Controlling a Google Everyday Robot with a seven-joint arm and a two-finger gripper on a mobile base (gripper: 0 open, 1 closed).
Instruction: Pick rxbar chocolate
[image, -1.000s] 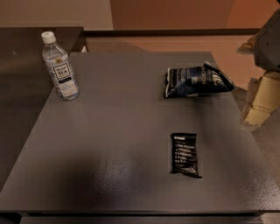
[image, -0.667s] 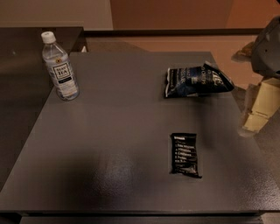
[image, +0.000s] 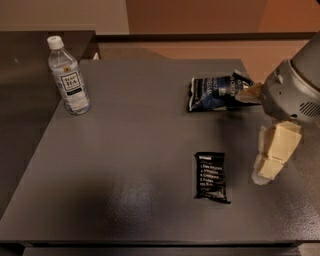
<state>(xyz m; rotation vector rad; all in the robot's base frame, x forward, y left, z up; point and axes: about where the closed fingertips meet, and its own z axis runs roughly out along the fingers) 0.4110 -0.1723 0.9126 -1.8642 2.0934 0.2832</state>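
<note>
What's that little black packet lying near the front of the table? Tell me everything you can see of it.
It is a small, flat, rectangular bar in a black wrapper that looks like slightly shiny plastic or foil, with several stacked lines of white print. It lies flat on the dark table, its long side running roughly front to back and a little slanted. Only the table touches it. The robot's gripper hangs to its right, apart from it.
</note>
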